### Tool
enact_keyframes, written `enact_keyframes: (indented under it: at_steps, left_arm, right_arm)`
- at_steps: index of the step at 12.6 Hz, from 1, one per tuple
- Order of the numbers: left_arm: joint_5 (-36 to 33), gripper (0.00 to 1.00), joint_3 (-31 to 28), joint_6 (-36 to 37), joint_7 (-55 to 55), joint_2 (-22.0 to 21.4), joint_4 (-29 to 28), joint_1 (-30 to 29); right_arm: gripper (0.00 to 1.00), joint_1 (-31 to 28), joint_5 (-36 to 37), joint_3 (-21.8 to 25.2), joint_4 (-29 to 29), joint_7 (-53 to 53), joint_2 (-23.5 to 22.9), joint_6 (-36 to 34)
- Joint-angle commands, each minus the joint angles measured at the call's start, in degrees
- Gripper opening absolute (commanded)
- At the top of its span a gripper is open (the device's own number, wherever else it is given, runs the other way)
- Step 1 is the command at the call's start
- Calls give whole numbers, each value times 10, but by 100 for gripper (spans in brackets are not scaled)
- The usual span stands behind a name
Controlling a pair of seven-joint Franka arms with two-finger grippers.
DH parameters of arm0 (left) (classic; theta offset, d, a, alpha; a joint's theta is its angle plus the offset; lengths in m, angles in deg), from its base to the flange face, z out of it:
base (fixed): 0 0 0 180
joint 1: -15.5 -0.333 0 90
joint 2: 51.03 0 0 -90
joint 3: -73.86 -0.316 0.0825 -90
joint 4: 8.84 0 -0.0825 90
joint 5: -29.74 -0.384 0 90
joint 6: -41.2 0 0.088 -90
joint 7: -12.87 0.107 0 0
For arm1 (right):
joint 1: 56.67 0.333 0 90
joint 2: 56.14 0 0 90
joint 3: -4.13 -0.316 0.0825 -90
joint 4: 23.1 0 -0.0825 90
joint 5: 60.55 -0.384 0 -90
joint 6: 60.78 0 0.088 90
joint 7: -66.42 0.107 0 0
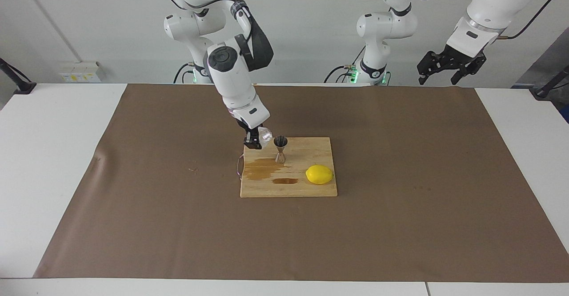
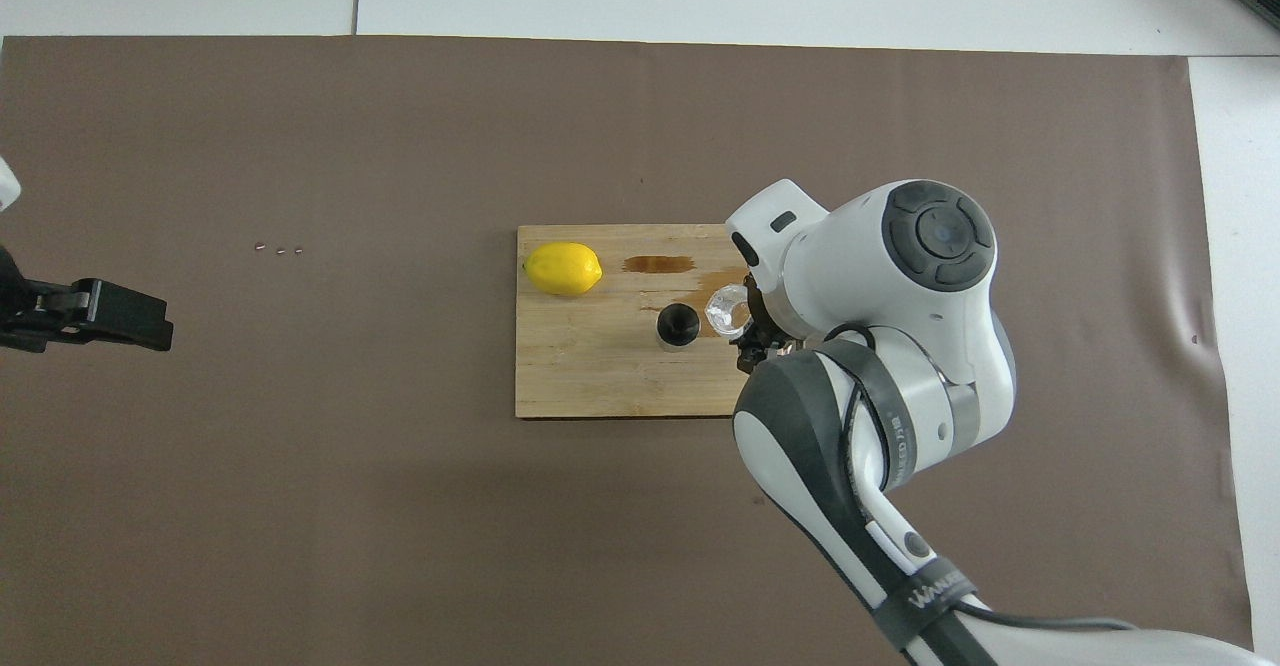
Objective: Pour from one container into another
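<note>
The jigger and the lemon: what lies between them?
Only bare cutting board lies between jigger and lemon, shown in the overhead view.

My right arm bends down from the upper left of the facing view to mid-frame, wrist angled steeply down. Its right gripper (image 1: pixel 255 141) is clamped tight on the glass cup (image 1: pixel 265 134), which tilts. My left arm waits, raised at the upper right of that view, left gripper (image 1: pixel 448 67) hanging with fingers spread wide.
</note>
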Motion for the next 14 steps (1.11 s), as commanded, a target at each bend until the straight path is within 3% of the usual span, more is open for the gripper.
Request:
enact_keyframes:
  at_steps: [1,6,11,14]
  left_arm:
    - [-3,100,-2,-13,17,14,10,2]
    - [11,100,-3,-34,8,6,-1,-9]
    - [28,100,-4,-77,15,-1,-15,-19]
    - [12,100,-4,-110,16,-23,-58,-15]
  right_arm:
    - [46,5,29,-1,2,21,3,5]
    - [46,23,80,-1,-2,29,5,5]
    - [46,23,82,-2,-1,29,3,9]
    - [46,24,82,-2,-1,29,3,8]
